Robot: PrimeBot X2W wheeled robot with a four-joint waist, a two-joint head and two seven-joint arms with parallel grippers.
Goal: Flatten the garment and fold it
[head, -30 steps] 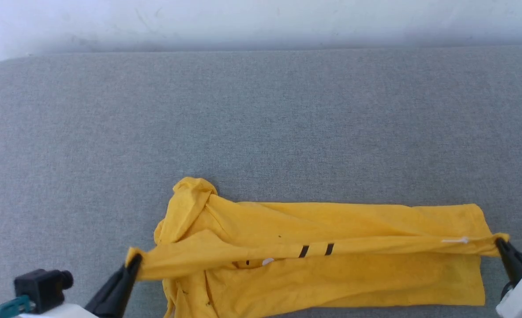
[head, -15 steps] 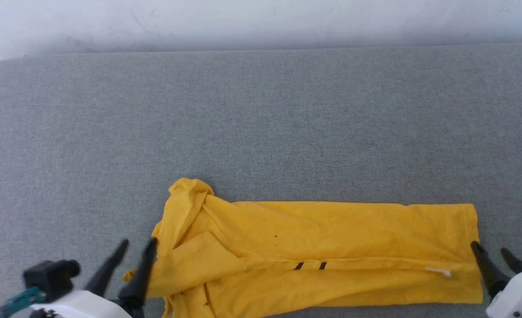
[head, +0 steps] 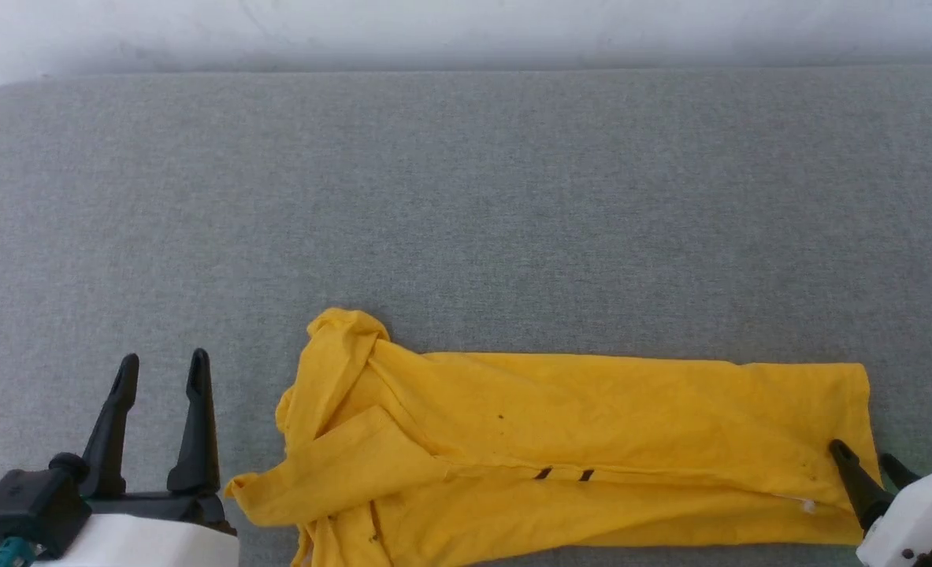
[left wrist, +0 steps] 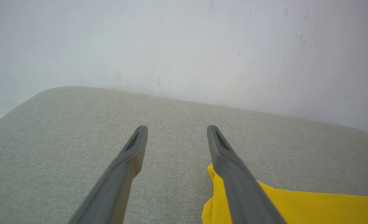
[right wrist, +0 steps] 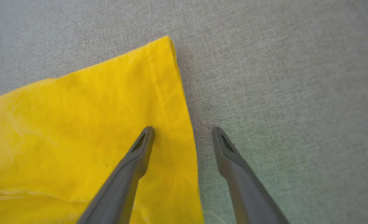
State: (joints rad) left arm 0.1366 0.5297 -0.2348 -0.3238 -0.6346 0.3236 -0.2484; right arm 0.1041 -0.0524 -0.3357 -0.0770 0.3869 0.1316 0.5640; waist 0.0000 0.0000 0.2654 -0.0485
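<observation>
left gripper [head: 164,357]: jaws held apart, nothing gripped, set just left of shirt
shirt [head: 576,425]: laid on desk [head: 466,197], bunched at left end
right gripper [head: 859,452]: jaws spread, shirt's right hem straddled, nothing clamped

The left end effector [head: 163,356] had two long, tapering black fingers [head: 194,425] on a white housing [head: 150,547], with a black block [head: 28,508] and a teal connector [head: 7,549] at seven o'clock. The right end effector [head: 859,451] had a rounded white shell [head: 915,512]. Close up, the fingers looked matte grey, each with a dark slot [left wrist: 222,142] near its tip.
</observation>
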